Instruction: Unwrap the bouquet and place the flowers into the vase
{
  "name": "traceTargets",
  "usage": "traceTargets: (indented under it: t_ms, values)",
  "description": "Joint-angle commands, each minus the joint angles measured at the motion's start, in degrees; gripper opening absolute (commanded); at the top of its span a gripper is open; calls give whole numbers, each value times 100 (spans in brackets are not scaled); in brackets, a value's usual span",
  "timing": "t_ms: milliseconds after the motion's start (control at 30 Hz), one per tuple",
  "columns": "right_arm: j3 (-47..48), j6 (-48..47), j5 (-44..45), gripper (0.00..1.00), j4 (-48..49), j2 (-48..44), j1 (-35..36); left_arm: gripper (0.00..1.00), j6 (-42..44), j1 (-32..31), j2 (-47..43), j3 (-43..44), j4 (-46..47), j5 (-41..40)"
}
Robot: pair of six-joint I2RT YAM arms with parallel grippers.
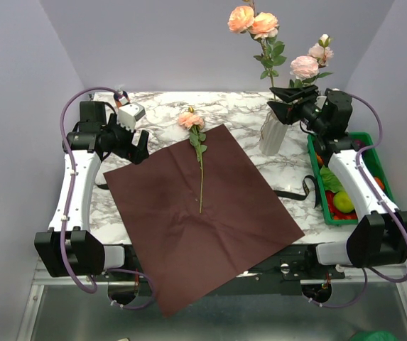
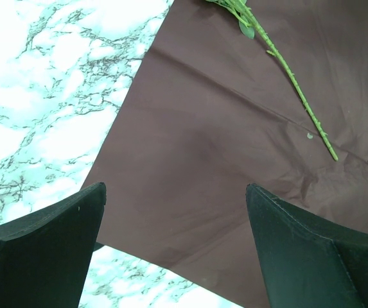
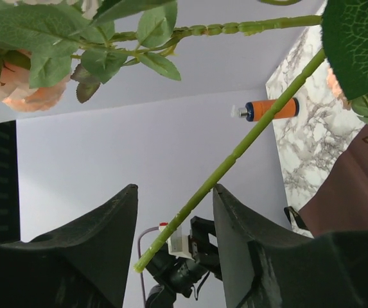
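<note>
Rose stem [image 3: 235,155] between right gripper [image 3: 175,192] jaws

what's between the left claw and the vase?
Top view: one rose lying on the spread dark red paper, with bare marble table on either side. Nothing else between left claw and vase.

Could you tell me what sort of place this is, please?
Probably a robotics lab test cell: plain walls box in a marble-patterned table, two robot arms stand at its near edge, and a green bin holds fruit-like props.
</note>
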Motion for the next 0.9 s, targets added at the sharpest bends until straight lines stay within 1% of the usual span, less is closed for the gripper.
traceTargets:
  t_ms: [0,133,233,267,433,467,533,567,600,667,700,767,800,867]
  values:
    - [-236,230,95,59,169,104,39,99,27,-15,-201,206,-117,-113]
    - [-394,362,192,56,318,192,39,99,61,-15,-245,224,-161,-140]
    - [-395,380,253,44,345,236,48,99,114,-15,-280,224,-188,-201]
    - [-334,363,271,36,345,253,56,99,132,-15,-289,224,-188,-210]
    - [-9,214,245,16,241,358,56,99,158,-15,-368,162,-205,-263]
    - [53,161,262,8,205,359,48,99,167,-15,-377,145,-197,-254]
    - [281,-58,271,1,91,350,65,99,167,-15,-403,127,-197,-263]
    - [387,-173,262,1,38,350,74,99,176,-15,-421,109,-197,-245]
    - [492,-513,288,1,-41,324,65,99,167,-15,-429,109,-197,-245]
    - [922,-954,411,1,-427,245,118,99,167,-15,-438,92,-197,-236]
    - [1037,-1400,429,1,-515,218,118,99,167,-15,-438,92,-205,-236]
    - [1450,-1885,438,1,-866,201,153,99,167,-15,-447,100,-214,-210]
    - [1582,-2392,420,1,-946,183,162,99,158,-15,-456,101,-205,-219]
    - [2019,-2922,342,1,-1306,209,249,99,132,-15,-456,83,-214,-210]
